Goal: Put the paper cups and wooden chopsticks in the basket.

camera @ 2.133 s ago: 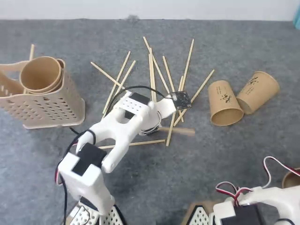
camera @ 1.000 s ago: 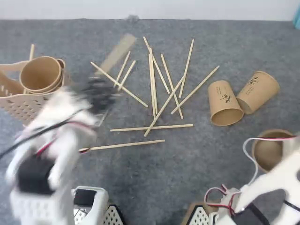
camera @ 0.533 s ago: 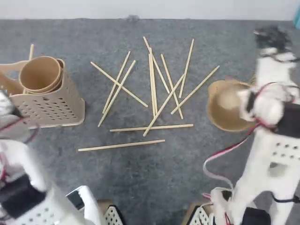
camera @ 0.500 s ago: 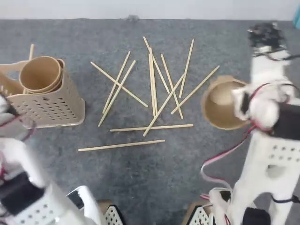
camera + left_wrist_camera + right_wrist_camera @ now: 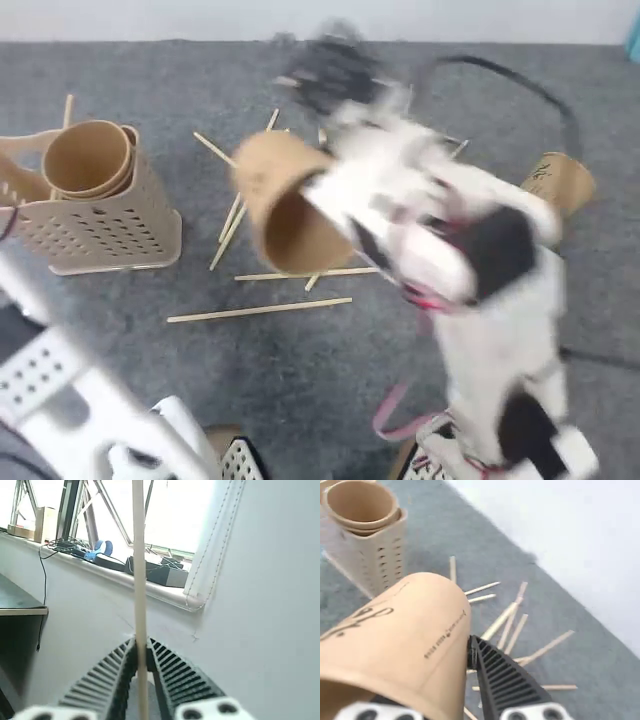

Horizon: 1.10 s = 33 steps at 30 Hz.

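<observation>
"Cup (image 5: 285,205): where had it got to?"

"Off the tabletop (image 5: 300,390) and in the air over the chopsticks (image 5: 262,311). Half a second before, it was only just lifted at the right side. By this moment it had crossed about half of the way and hung well short of the basket (image 5: 110,235). The right end effector (image 5: 445,647) was clamped on its wall, with one jaw pressed on the outside and the other hidden by the cup."

"And the other arm?"

"It had drawn back from the pile to the near left corner. The left end effector (image 5: 141,652) had its jaws pinched on a single chopstick (image 5: 138,570), which pointed up at a wall."

"What did that leave?"

"At the far right, two cups still (image 5: 560,180) lay on their sides. The nested cups (image 5: 85,158) sat in the basket. I judged the carried cup still needed to go further left and turn upright over them. The held chopstick and the whole pile were not yet in."
</observation>
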Each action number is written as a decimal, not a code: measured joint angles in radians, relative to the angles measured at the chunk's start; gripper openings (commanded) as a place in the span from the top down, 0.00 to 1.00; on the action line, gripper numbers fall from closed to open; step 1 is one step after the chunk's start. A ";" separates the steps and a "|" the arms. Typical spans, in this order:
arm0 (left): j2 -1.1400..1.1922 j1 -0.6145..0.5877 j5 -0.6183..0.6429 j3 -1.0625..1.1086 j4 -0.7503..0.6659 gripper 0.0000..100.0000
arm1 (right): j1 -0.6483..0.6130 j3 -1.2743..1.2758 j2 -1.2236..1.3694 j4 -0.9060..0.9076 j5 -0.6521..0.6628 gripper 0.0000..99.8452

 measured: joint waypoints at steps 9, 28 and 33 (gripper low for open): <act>0.333 0.055 0.003 0.000 -0.219 0.98 | -0.112 -0.338 0.351 0.000 0.000 0.99; 0.345 0.081 -0.178 0.008 -0.098 0.77 | -0.120 -0.539 0.511 -0.167 -0.140 0.99; 0.141 0.003 -0.178 0.008 0.107 0.77 | -0.133 -0.551 0.539 -0.301 -0.210 0.99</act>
